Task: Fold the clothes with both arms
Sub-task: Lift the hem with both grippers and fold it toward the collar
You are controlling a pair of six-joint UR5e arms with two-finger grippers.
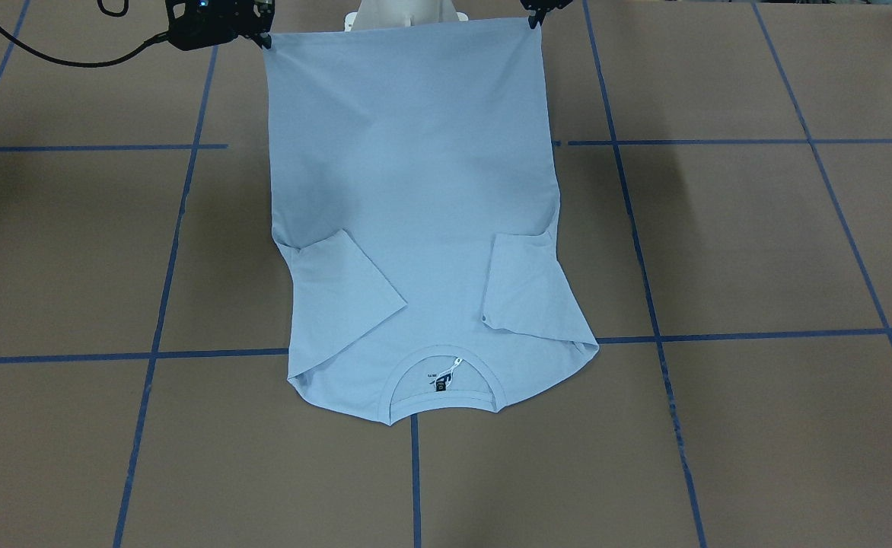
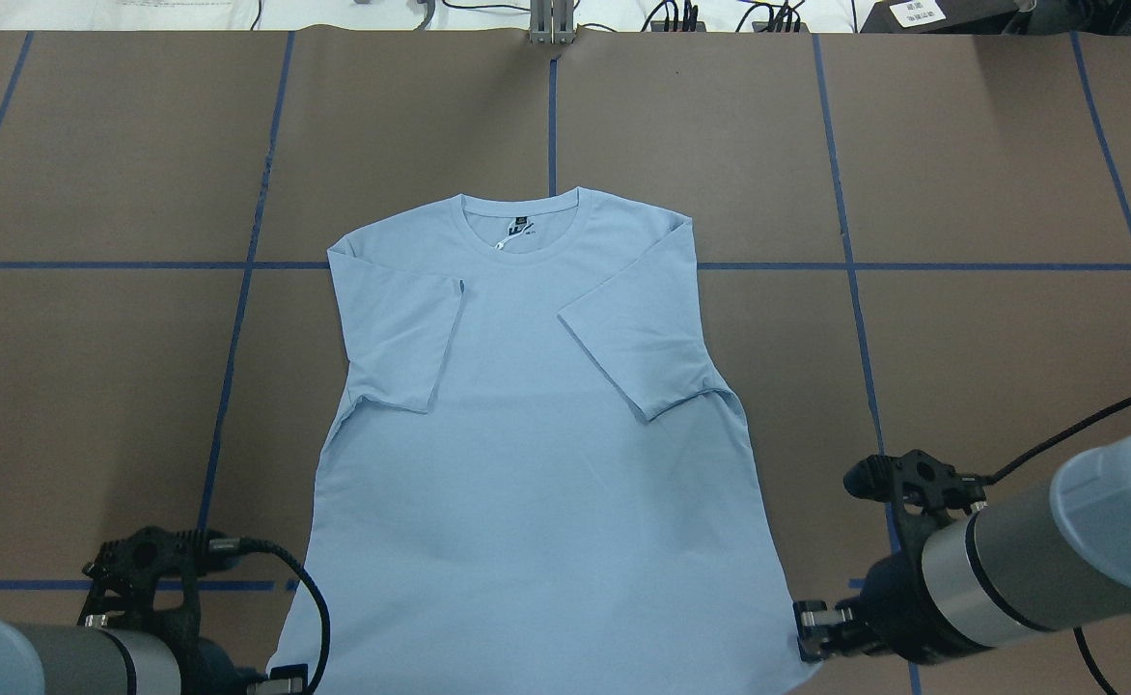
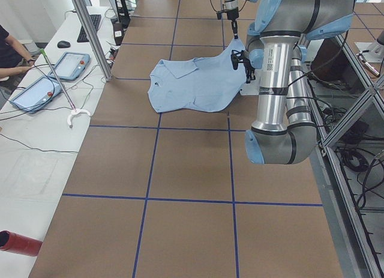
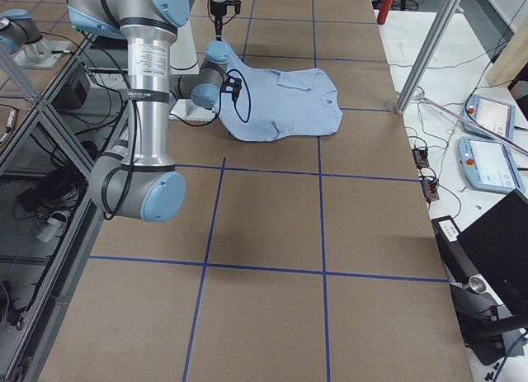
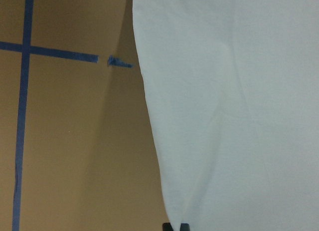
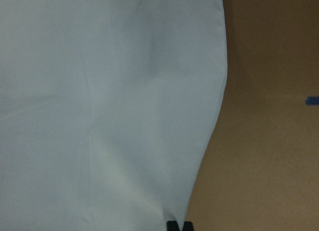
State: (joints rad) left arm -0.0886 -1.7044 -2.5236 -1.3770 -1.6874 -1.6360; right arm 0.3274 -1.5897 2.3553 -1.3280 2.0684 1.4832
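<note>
The light blue T-shirt lies with its collar end on the brown table and its hem end held up in the air, collar and black label at the far side, both short sleeves folded in over the body. No chest print shows. My left gripper is shut on the near left hem corner; the left wrist view shows its fingertips pinching the cloth. My right gripper is shut on the near right hem corner, also pinched in the right wrist view. In the front-facing view the hem is stretched between both grippers, right and left.
Blue tape lines grid the brown table. The white pedestal base stands just behind the hem. A side table with teach pendants and a metal post lies beyond the far edge. Black cables trail by the right arm.
</note>
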